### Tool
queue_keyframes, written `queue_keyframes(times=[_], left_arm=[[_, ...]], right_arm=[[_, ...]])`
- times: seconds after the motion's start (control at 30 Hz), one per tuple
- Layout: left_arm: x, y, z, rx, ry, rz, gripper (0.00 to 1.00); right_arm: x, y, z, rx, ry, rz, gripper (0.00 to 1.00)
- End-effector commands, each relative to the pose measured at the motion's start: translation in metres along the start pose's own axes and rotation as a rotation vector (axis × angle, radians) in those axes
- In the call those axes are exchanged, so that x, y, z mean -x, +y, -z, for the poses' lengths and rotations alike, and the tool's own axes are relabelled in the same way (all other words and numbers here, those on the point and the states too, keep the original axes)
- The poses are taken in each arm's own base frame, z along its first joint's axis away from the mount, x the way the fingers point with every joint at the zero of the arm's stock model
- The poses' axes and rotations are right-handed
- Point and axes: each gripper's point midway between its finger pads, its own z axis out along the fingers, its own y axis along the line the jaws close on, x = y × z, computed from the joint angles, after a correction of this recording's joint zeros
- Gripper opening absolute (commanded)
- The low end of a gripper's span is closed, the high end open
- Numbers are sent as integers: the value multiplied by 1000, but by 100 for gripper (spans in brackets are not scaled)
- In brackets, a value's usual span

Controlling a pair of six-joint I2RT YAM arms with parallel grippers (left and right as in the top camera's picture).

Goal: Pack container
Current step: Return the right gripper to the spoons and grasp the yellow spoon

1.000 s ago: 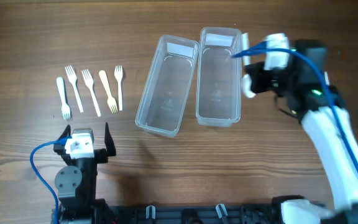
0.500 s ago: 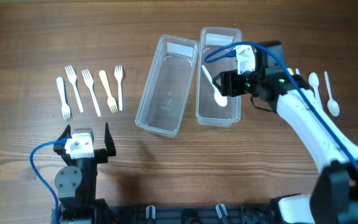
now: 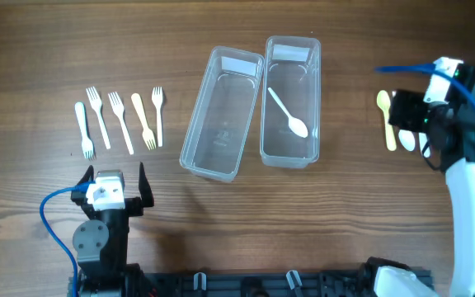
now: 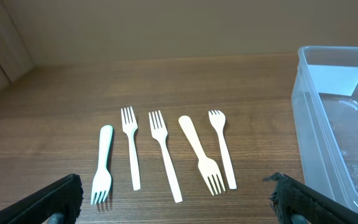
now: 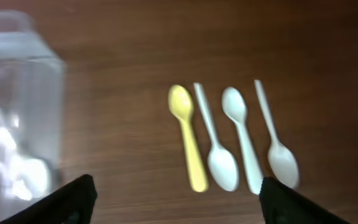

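At the left edge of the table (image 3: 23, 49), 5 forks (image 3: 120, 120) lie untouched; at the near edge the left gripper (image 3: 114, 180) sits wide open, empty. Mid-table, the left container (image 3: 190, 132) is bare; the right container (image 3: 299, 74) now holds 1 white spoon (image 3: 289, 114), just released. The right gripper (image 5: 179, 196), wide open and empty, has swung back over 4 spoons (image 5: 222, 168) by the right edge: 1 packed, 9 left. Wood-grain top; a beige wall shows beyond.

It looked like a robotics lab bench: a brown wood-grain table (image 3: 237, 223), a black mounting rail (image 3: 287, 282), a blue cable (image 3: 43, 210), and white plastic forks (image 3: 122, 124) laid in rows.
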Motion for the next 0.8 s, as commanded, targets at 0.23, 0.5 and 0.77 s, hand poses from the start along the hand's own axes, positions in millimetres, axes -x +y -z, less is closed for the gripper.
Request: queue_keyframes(times=[0.23,0.5,0.77], left_arm=[[-1,0,-1,2,-4,-18,100],[-1,0,-1,2,-4,-18,100],[-1,0,-1,2,-4,-18,100]], right_arm=[[-52,-4,-107,2,261,76,57],[-61,-4,-135,10,285,109,58],[-67,-4,-157,14,294,133,57]])
